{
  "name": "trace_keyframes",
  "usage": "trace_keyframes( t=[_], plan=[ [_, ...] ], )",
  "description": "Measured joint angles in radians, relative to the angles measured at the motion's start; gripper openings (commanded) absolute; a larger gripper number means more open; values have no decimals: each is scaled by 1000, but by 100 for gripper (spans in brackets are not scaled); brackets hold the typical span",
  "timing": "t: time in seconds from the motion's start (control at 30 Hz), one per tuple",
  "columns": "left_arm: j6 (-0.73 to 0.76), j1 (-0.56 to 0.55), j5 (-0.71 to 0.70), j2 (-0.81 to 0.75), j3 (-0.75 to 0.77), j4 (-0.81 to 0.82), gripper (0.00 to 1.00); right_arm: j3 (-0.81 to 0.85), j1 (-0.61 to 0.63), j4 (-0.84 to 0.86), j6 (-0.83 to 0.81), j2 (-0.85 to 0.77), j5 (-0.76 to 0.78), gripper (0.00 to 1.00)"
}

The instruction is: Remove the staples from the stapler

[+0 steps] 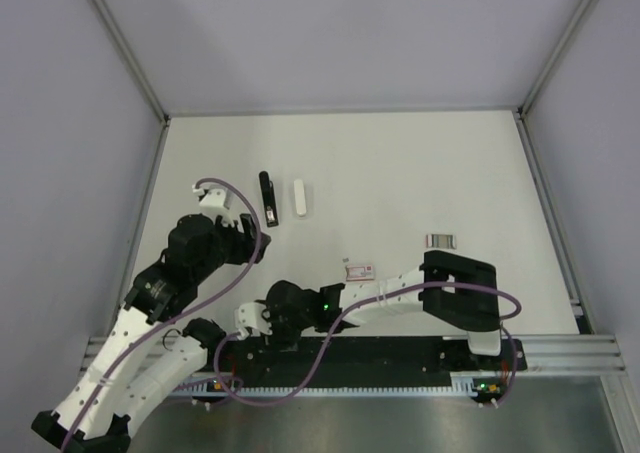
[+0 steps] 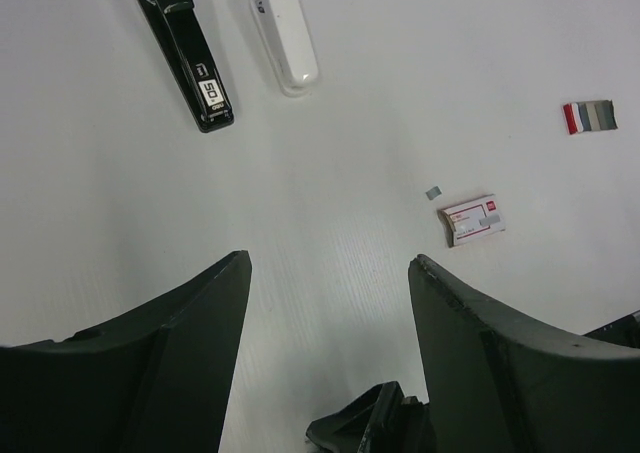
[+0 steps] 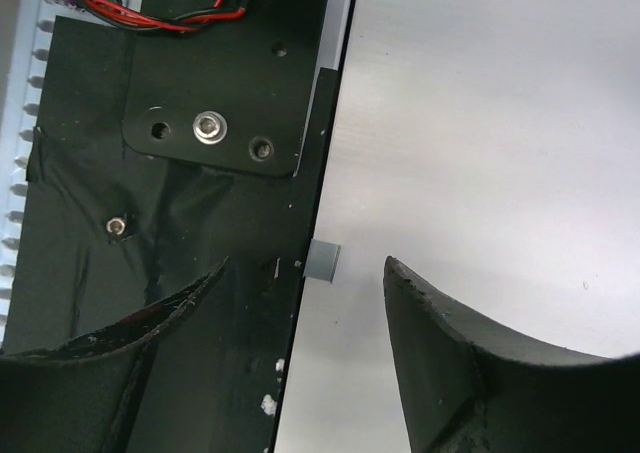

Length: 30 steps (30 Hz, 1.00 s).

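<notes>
The black stapler [image 1: 268, 199] [image 2: 186, 51] lies at the table's back left, with a white oblong piece [image 1: 299, 198] [image 2: 287, 29] parallel on its right. A short striped piece with a red end lies apart on the right of the table. My left gripper [image 1: 248, 235] [image 2: 330, 261] hovers open just in front of the stapler, nothing between its fingers. My right gripper [image 1: 248, 318] [image 3: 307, 263] stands open and low over the black base rail [image 3: 180, 123] at the near edge, holding nothing.
A flat red-and-white box [image 1: 359, 270] [image 2: 472, 220] lies mid-table, a tiny grey bit [image 2: 433, 191] beside it. Another small grey square [image 3: 323, 260] sits at the rail's edge ahead of the right fingers. Walls enclose the table on three sides.
</notes>
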Motion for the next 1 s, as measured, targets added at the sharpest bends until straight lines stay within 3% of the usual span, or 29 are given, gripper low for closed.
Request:
trace_keyframes(
  t=[1.0],
  plan=[
    [26,0,24,-6,-33,35,70,34,2,18,107,48,78,50]
  ],
)
